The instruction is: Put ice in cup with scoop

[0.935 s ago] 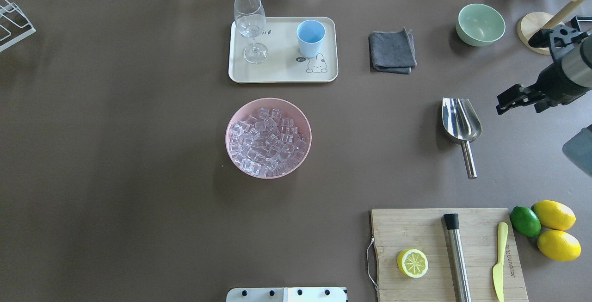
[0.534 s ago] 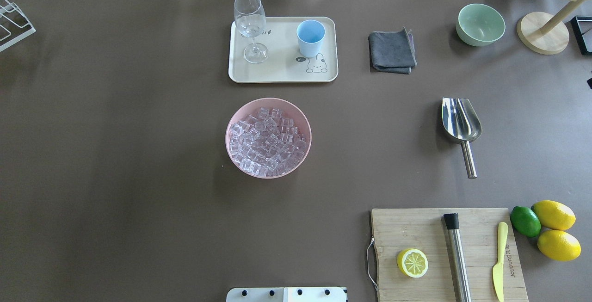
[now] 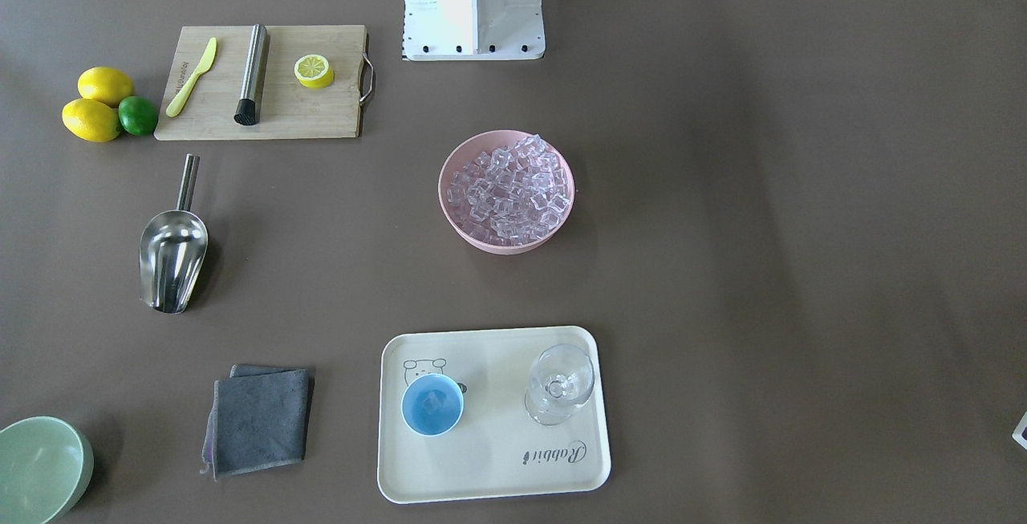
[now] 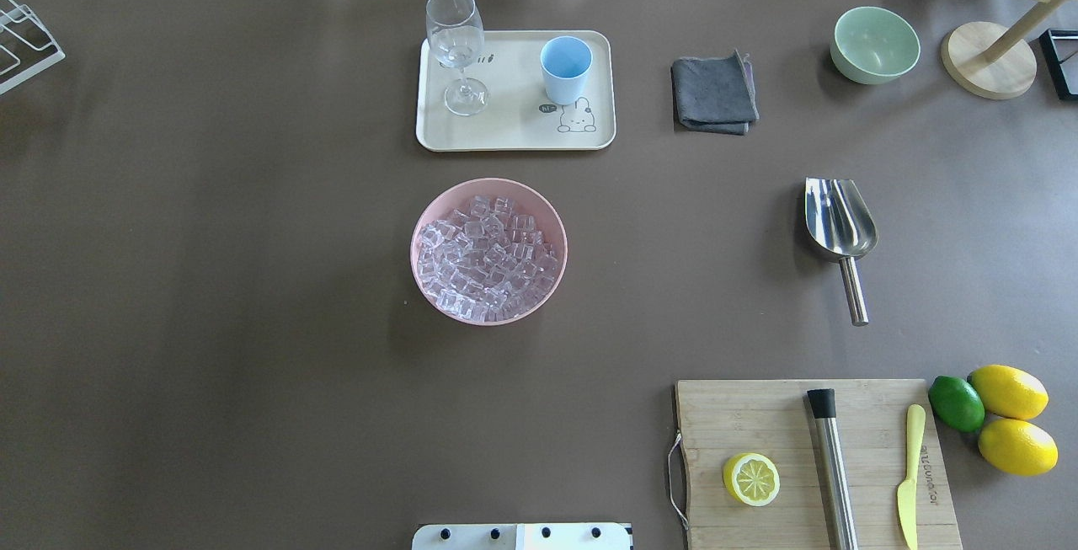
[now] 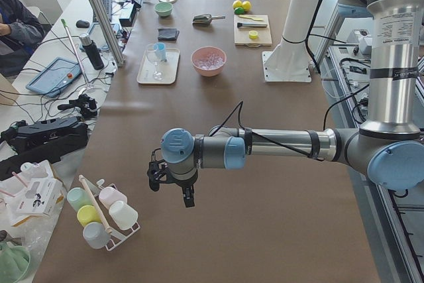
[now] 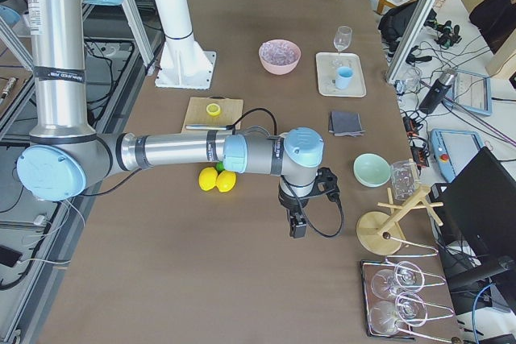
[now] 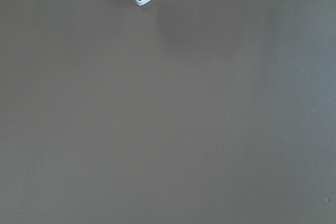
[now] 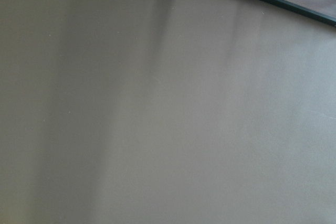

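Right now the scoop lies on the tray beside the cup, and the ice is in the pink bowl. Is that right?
No. The scoop lies on the bare table, well apart from the tray and the cup, as the overhead view shows. The ice is in the pink bowl.

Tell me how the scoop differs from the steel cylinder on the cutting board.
The scoop widens into a deep trough and lies on the tabletop; the steel cylinder is straight, black-capped at one end, and lies on the cutting board. Both are shiny steel, lying flat, ungripped.
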